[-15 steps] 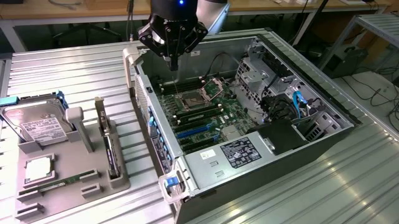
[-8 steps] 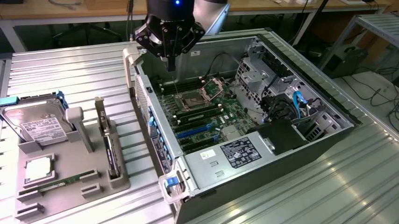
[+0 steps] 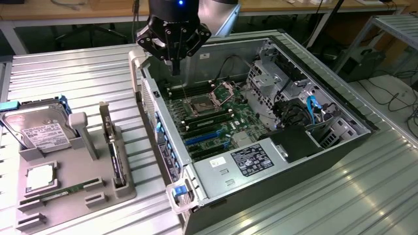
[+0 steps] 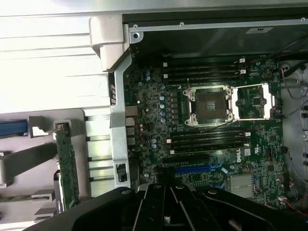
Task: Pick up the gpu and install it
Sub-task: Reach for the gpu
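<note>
The gpu point(image 3: 118, 159) stands on edge in its tabletop holder point(image 3: 78, 169) (probably to offer its top edge), well apart from the gripper point(image 3: 175, 66), whose empty jaws are pressed together above the open case point(image 3: 274, 196).

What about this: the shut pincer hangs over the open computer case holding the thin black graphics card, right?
No: the exterior view shows the shut pincer over the open grey metal computer case holding nothing; the thin black graphics card stands in the grey tray.
</note>
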`<action>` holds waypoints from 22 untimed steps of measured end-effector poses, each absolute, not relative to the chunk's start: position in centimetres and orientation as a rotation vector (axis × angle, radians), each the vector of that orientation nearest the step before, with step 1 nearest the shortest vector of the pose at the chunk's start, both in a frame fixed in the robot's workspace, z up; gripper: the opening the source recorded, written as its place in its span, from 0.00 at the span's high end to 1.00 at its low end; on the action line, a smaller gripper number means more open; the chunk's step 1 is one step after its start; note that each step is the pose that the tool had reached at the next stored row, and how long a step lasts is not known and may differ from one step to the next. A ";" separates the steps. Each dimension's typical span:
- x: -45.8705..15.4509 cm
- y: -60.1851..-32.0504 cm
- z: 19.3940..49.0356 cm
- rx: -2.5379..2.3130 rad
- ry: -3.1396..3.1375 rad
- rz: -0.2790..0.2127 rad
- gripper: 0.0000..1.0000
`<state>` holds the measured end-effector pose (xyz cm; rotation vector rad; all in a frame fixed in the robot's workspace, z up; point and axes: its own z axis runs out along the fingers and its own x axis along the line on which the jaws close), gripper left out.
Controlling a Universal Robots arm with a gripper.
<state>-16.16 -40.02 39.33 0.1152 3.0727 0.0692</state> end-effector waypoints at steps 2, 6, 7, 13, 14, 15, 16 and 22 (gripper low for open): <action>-16.4 -40.0 39.3 0.115 3.073 0.069 0.89; -16.9 -40.0 39.3 0.115 3.073 0.069 0.89; -17.0 -40.1 39.3 0.115 3.073 0.069 0.89; -17.4 -40.1 39.3 0.115 3.073 0.069 0.89; -17.5 -40.1 39.3 0.115 3.073 0.069 0.89; -17.6 -40.1 39.3 0.115 3.073 0.069 0.89; -17.7 -40.1 39.3 0.115 3.073 0.069 0.89; -18.2 -40.2 39.3 0.115 3.073 0.069 0.89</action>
